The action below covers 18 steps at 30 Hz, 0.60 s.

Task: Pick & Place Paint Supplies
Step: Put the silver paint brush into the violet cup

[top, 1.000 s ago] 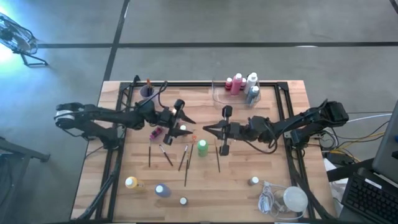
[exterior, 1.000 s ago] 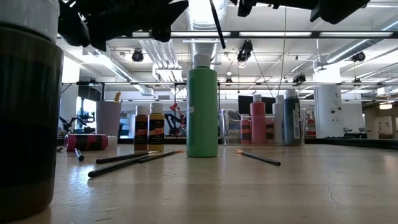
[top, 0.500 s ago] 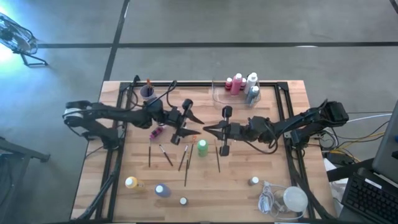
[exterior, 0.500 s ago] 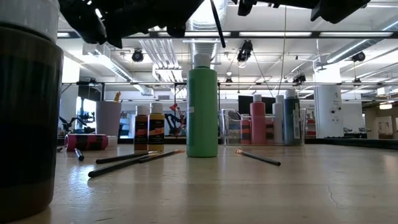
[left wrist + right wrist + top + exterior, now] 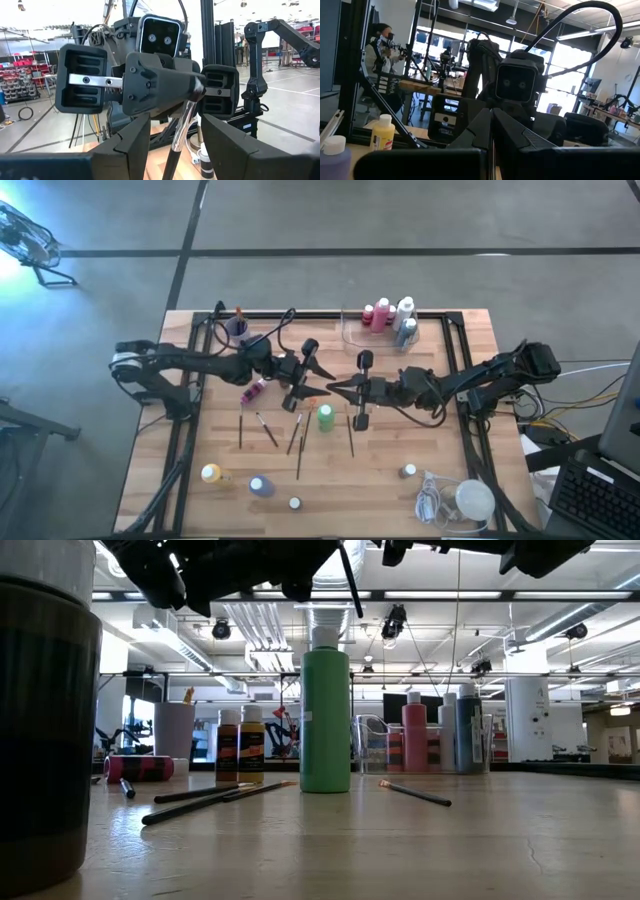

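While the right gripper (image 5: 333,389) pinches a thin dark paintbrush (image 5: 181,134) between closed fingers (image 5: 485,131), the left gripper (image 5: 322,383) faces it tip to tip above mid-table, its fingers (image 5: 131,141) part open on either side of the brush shaft and not yet closed on it. The green bottle (image 5: 325,417) stands at five o'clock just below them, loose brushes (image 5: 296,436) at seven o'clock, the clear tray (image 5: 352,332) of bottles at one o'clock. If the right lets go before the left has clamped, the brush likely drops; a skewed approach could knock the green bottle over.
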{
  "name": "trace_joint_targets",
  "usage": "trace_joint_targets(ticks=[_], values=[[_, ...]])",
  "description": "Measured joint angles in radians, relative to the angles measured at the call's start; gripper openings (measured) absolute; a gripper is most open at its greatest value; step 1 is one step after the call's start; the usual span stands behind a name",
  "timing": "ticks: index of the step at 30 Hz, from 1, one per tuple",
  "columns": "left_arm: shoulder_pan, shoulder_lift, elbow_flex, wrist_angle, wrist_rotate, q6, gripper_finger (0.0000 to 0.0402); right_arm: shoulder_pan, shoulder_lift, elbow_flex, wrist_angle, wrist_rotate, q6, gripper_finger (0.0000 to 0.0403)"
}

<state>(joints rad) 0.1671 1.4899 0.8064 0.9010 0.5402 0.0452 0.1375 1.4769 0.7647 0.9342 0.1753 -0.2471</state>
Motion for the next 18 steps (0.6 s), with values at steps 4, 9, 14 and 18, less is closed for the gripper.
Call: trace_joint_targets(ticks=[4,9,14,18], values=[[-0.001,0.000,0.003,0.002,0.000,-0.003,0.0163,0.000,0.000,0.000,0.000,0.000,0.000,0.0008],[-0.001,0.000,0.003,0.002,0.000,-0.003,0.0146,0.000,0.000,0.000,0.000,0.006,0.002,0.0008],[-0.003,0.000,0.014,0.001,-0.001,-0.013,0.0142,0.000,0.000,0.000,-0.002,0.008,0.002,0.0008],[-0.004,0.000,0.021,-0.005,0.000,-0.021,0.0141,0.000,0.000,0.000,-0.002,0.008,0.001,0.0008]])
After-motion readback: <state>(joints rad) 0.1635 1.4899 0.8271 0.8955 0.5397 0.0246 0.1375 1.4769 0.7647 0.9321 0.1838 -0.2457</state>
